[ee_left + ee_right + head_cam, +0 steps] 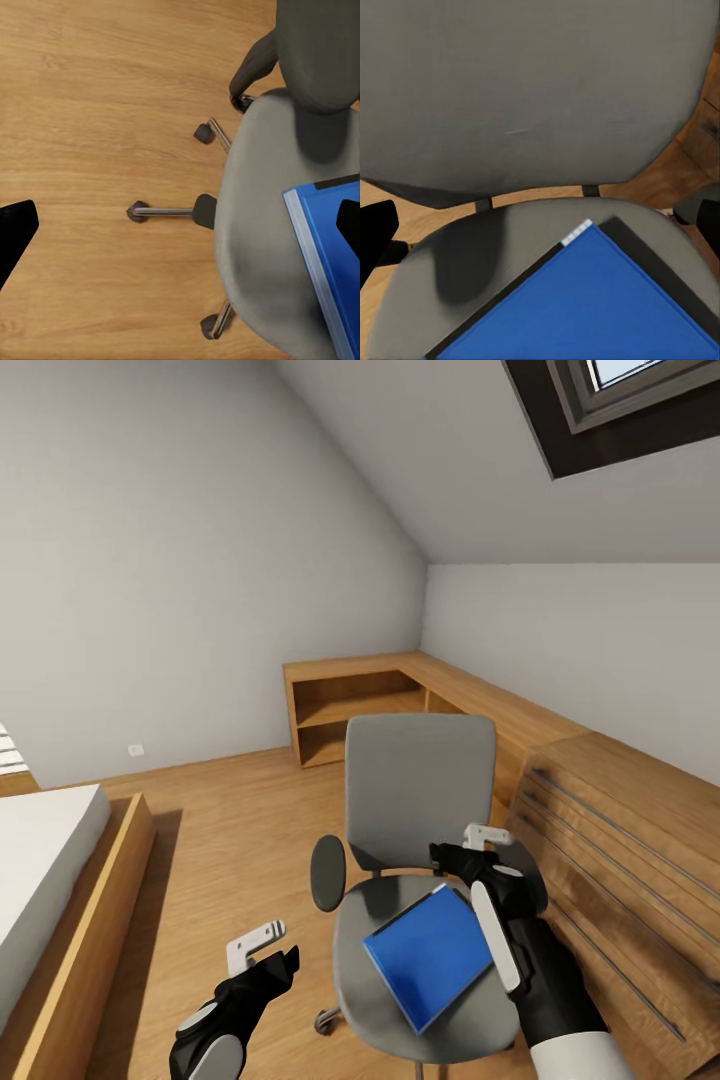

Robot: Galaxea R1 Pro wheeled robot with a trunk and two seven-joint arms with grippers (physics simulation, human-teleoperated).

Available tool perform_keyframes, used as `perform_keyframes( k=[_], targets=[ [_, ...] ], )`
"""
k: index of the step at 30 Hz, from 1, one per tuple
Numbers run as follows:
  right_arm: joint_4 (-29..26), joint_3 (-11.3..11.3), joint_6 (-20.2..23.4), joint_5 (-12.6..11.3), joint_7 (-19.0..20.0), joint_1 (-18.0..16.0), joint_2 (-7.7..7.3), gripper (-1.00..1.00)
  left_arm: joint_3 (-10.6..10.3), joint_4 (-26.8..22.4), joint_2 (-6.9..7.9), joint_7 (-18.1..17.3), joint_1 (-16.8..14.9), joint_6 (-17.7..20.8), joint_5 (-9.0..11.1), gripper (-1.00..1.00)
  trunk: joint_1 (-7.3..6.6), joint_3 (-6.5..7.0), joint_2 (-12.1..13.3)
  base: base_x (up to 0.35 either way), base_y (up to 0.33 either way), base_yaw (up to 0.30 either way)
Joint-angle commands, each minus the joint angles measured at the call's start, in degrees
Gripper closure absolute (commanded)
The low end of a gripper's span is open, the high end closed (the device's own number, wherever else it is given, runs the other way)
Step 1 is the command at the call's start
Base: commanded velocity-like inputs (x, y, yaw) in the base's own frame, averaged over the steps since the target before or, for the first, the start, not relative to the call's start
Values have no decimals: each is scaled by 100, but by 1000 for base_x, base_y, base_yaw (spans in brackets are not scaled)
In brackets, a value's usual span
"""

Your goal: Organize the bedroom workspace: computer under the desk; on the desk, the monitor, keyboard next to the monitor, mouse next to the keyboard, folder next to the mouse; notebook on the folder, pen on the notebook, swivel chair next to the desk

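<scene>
Blue folder [430, 954] lies flat on the swivel chair [420, 800] seat, awaiting pickup. Right gripper [470, 852] hovers at its 12 o'clock edge, jaws spread and empty; left gripper [262, 950], over the floor left of the chair, is likewise parted.

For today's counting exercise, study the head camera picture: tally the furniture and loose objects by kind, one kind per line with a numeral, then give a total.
Swivel chair: 1
Blue folder, lying on the chair seat: 1
Bed: 1
Wooden shelf unit: 1
Wooden drawer chest: 1
Total: 5
</scene>
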Motion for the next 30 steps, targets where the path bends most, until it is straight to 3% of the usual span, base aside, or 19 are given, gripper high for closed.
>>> perform_keyframes(
  k=[1, 4, 11, 22, 30],
  targets=[
    [76, 25, -35, -36, -54, -6, -2, -100, -11, -8, 5, 42, -6, 15, 28, -100, 0, -6, -4, 0, 0, 4],
    [362, 70, -189, 107, -55, -11, -1, -100, -13, -8, 5, 43, -6, 15, 24, -100, 0, -6, -4, 0, 0, 2],
    [1584, 178, -966, 910, -51, -97, 29, -100, -14, -8, 5, 39, -6, 15, 22, -100, 0, -7, -4, 0, 0, 0],
    [3062, 196, -1816, 1107, -45, -710, 40, -100, -23, -8, 5, 34, -6, -106, 23, -100, 0, -7, -4, 24, 27, 0],
    [3313, 195, -1975, 1116, -45, -818, 45, -100, -31, -8, 5, 34, -6, -138, 26, -100, 0, -7, -4, 186, 162, 0]
  ],
)
